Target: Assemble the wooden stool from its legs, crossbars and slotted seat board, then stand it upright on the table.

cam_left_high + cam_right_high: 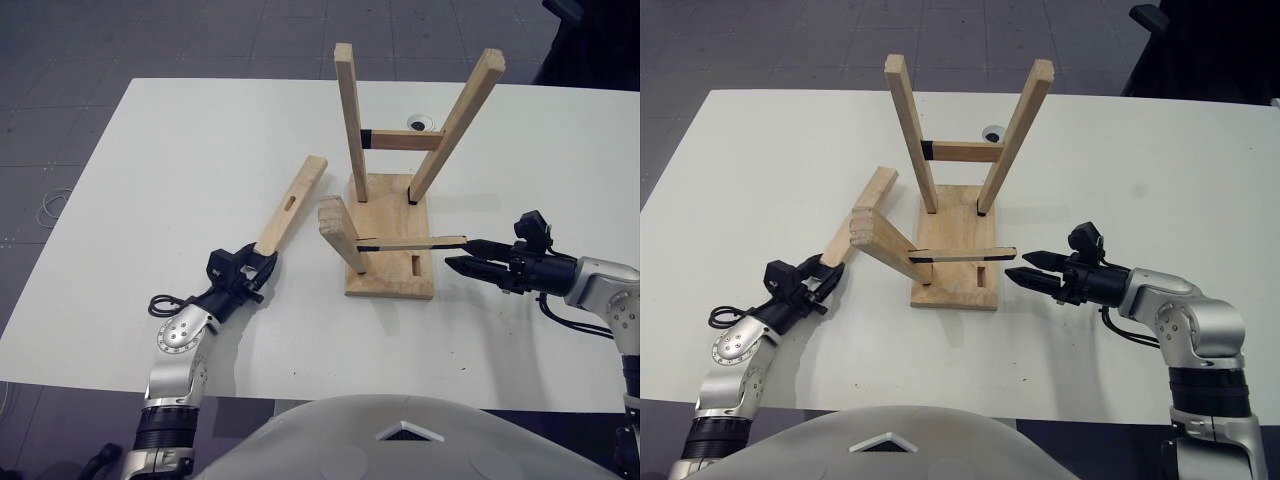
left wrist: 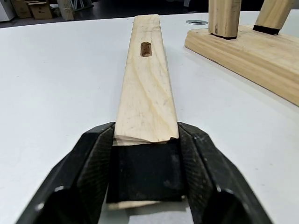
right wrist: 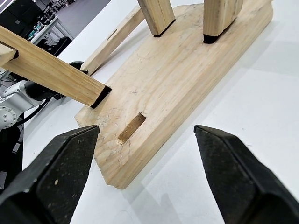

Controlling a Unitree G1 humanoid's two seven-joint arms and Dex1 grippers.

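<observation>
The slotted seat board (image 1: pixel 392 275) lies flat on the white table. Two legs (image 1: pixel 352 120) rise from its far slots, joined by a crossbar (image 1: pixel 405 140). A third leg (image 1: pixel 340 235) stands tilted in the near left slot, and a second crossbar (image 1: pixel 415 243) sticks out from it to the right. The near right slot (image 3: pixel 131 127) is empty. A loose leg (image 1: pixel 290 205) lies left of the board, and my left gripper (image 1: pixel 255 265) is shut on its near end (image 2: pixel 145 116). My right gripper (image 1: pixel 460 252) is open just right of the board, at the crossbar's free end.
A round cable grommet (image 1: pixel 420 122) sits in the table behind the stool. A black cable (image 1: pixel 165 303) loops by my left wrist near the table's front edge. Bare tabletop (image 1: pixel 180 170) stretches to the left and far right.
</observation>
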